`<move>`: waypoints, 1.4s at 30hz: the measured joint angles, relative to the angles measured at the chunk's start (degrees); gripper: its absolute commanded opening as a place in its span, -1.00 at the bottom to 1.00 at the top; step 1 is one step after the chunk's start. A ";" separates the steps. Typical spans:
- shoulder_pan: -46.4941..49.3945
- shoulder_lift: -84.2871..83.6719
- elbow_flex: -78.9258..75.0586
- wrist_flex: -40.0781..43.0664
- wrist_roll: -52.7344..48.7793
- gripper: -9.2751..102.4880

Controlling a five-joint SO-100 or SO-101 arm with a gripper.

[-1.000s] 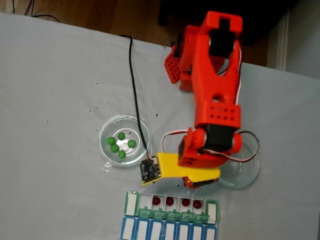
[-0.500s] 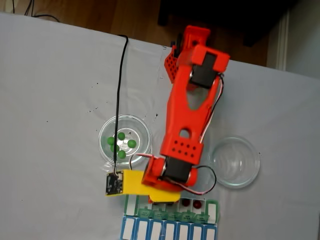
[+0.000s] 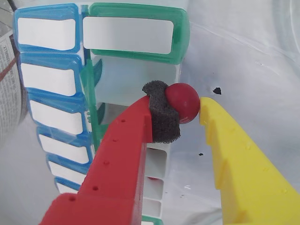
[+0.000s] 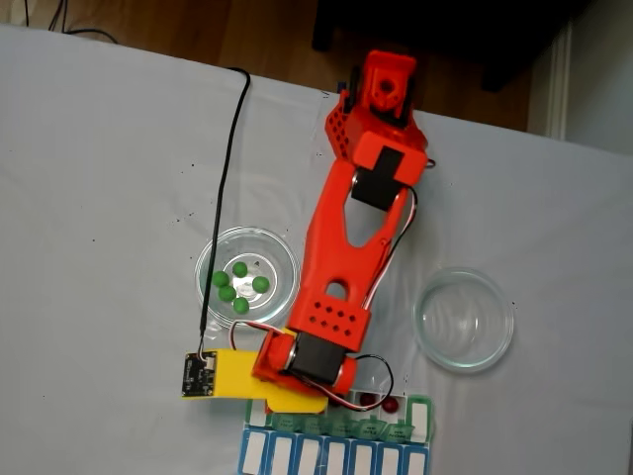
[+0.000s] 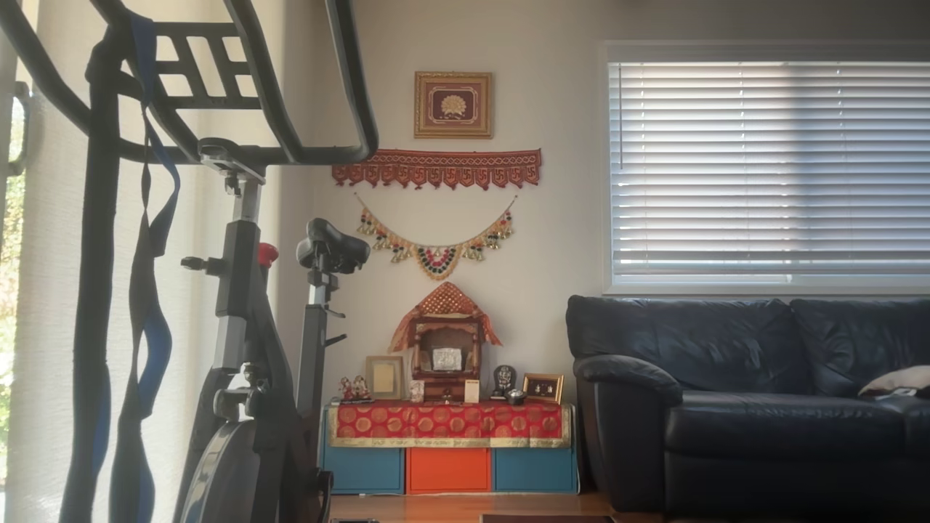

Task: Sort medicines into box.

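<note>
We have a dark red pill pinched in the gripper, the foam pad on the red finger pressing one side and the tip of the yellow finger touching the other. It hangs above the green-lidded row of the pill organizer, over or just beside an open white compartment near the organizer's end; in the fixed view the organizer lies at the table's near edge. To do this step well, we would centre the pill squarely over one empty cell, lower it close to the rim, and part the fingers only a little, so the round pill falls straight in rather than rolling off a divider or clinging to the foam. Which cell lies under the pill we cannot settle, since the red finger covers most of the row. In the fixed view the arm hides the pill and several compartments, the organizer is cut off at the frame's bottom, and only two red pills show there. Five green pills sit in one glass dish; the other dish holds nothing.
</note>
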 measured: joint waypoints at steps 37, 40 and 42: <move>-1.05 -3.69 -2.29 -1.93 3.69 -0.82; -1.05 -3.69 -2.37 -1.05 3.08 -0.82; -1.05 -3.69 -2.37 -0.97 2.90 -0.82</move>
